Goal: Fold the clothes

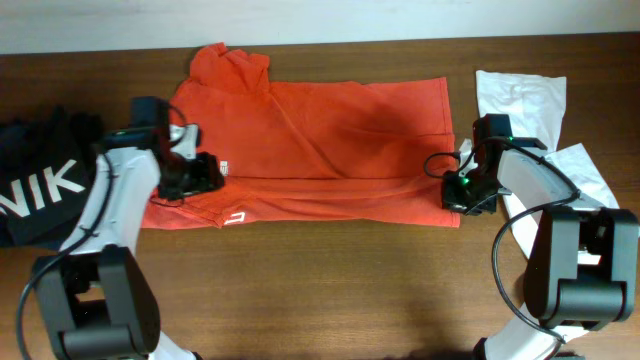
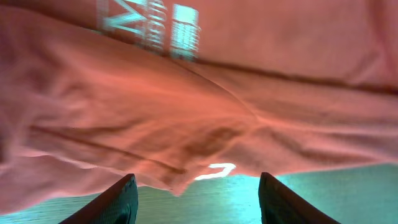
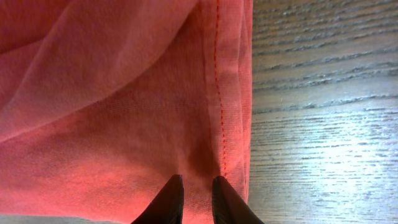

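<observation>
While my right gripper [image 3: 194, 182] is at the stitched hem of the orange shirt [image 1: 330, 130], fingers almost together, my left gripper [image 2: 197, 180] stands wide apart at the collar end, holding nothing. The shirt lies spread lengthwise across the wooden table [image 1: 330, 290]. I judge a clean fold needs both ends gripped and lifted level, so both grippers should close first. A black garment [image 1: 35, 185] crowds my left, and white cloth [image 1: 520, 95] my right.
</observation>
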